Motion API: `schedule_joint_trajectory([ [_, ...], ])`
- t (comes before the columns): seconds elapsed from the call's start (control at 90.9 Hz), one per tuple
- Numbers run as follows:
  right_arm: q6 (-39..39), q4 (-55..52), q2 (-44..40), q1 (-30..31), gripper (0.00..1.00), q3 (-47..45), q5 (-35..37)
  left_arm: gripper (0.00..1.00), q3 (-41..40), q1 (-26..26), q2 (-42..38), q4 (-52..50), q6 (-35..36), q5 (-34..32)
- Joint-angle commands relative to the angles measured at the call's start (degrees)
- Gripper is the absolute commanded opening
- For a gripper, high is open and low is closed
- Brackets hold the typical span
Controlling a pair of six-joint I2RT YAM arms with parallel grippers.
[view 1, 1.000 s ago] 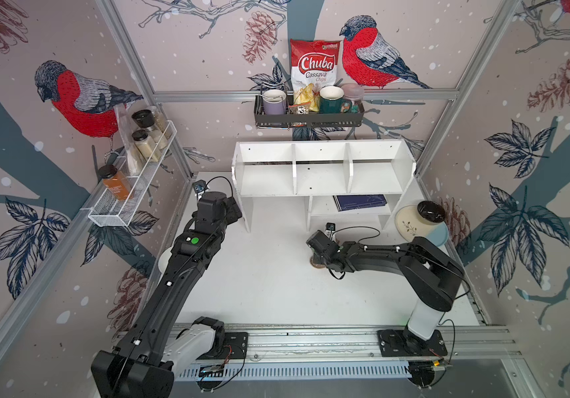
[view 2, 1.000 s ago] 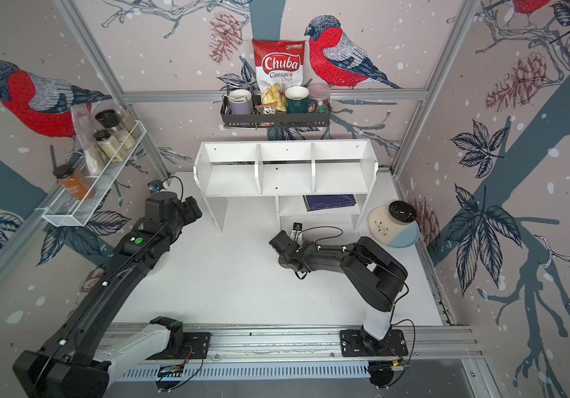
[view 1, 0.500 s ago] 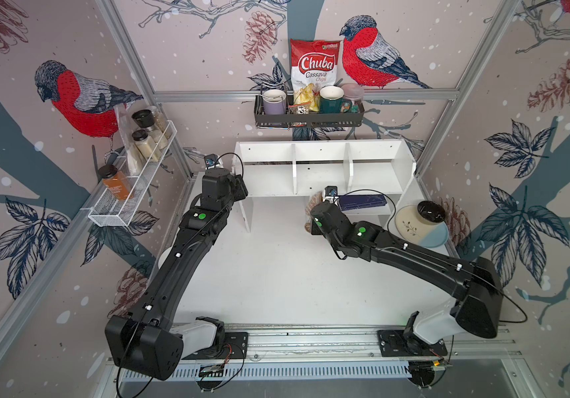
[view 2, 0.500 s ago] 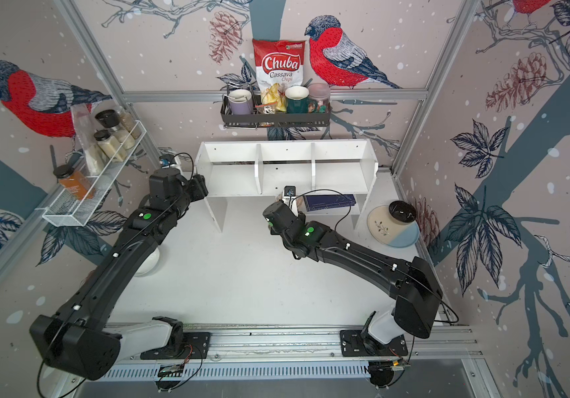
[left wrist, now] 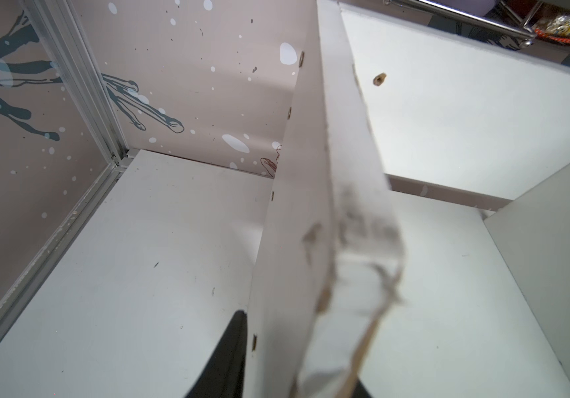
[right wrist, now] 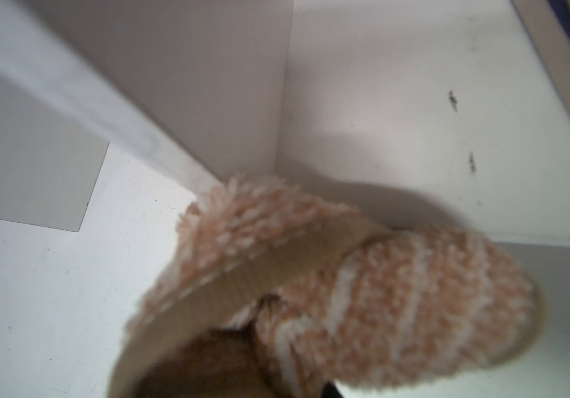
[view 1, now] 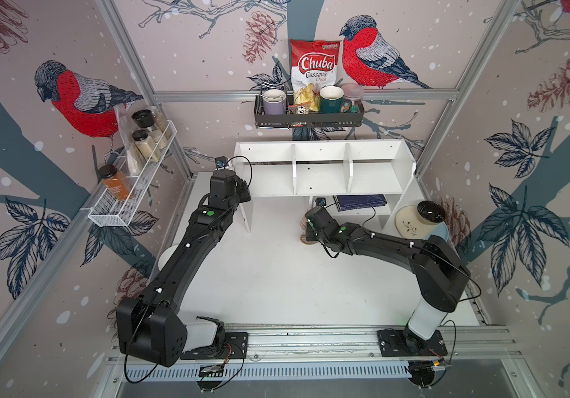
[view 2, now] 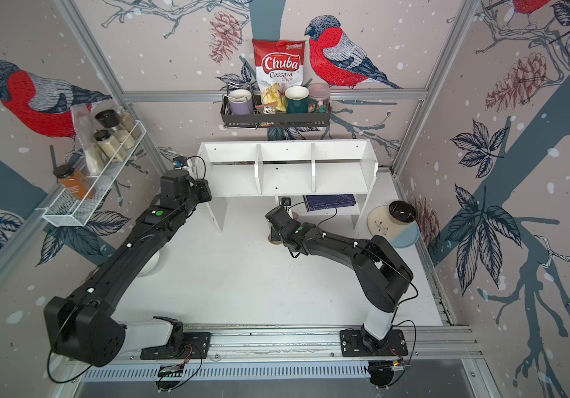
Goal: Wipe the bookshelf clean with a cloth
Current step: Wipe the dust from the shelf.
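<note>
1. Right hand (view 1: 307,229) is clenched on the cloth (right wrist: 397,293). It hangs low over the worktop (view 1: 270,268), right by the near left corner of the bookshelf (view 1: 321,179) lower shelf.
2. The bookshelf's long axis runs left-right. The three top compartments sit up and far from the cloth, so I reckon the wipe heads to the lower shelf. The right arm is nearer.
3. Left hand (view 1: 245,194) straddles the left end panel. Can't tell if it's gripping.
4. Readable: "Chuba Cassava Chips" on the bag (view 1: 314,69). The jar (view 1: 116,182) label is too small.
</note>
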Motion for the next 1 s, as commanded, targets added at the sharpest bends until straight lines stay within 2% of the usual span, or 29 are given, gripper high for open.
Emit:
schedule_joint_trajectory([
  [0.0,-1.6,0.5,-3.7,0.3,0.0,2.0,2.3,0.26,-0.4,0.1,0.0,3.4,0.9,-0.3],
  [0.187,-4.5,-3.1,-9.4,0.9,0.0,7.1,6.4,0.14,-1.5,0.1,-0.9,4.6,1.3,-1.7],
  [0.451,-0.1,1.5,-4.8,0.7,0.0,1.1,1.3,0.02,-2.3,0.1,-0.7,5.0,1.7,-1.4],
  [0.682,-0.2,-2.4,-4.8,0.5,0.0,4.4,0.8,0.0,-3.0,0.1,-0.6,5.5,2.0,-1.2],
  [0.814,1.2,-5.2,-9.9,-3.6,0.0,4.1,1.4,0.0,-3.2,0.1,-0.6,5.7,2.2,-0.8],
  [0.99,2.2,-7.2,-20.6,-11.8,0.0,-4.1,2.2,0.0,-3.7,0.1,-0.5,6.2,2.4,-0.7],
])
